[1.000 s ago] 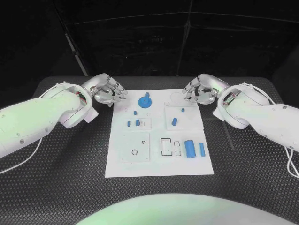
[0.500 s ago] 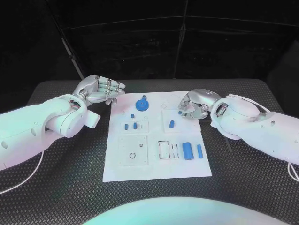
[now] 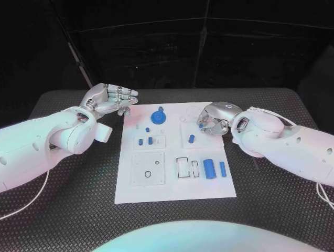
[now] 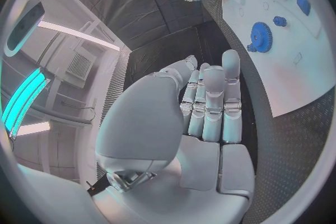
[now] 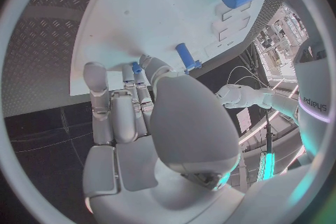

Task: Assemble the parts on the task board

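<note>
Rightward, right hand [image 3: 212, 119] overhangs task board [image 3: 174, 189]; left hand [image 3: 108, 98] beside it.

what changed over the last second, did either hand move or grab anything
The right hand came in from the far right corner of the task board and lowered over the small blue peg there; its fingers are at it, a grip not clear. The left hand lifted slightly, open, off the board. The blue parts stayed put.

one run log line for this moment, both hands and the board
left hand: open, off task board, holds nothing | right hand: over board's far right, fingers at small blue peg, grasp unclear | blue gear: on board
</note>
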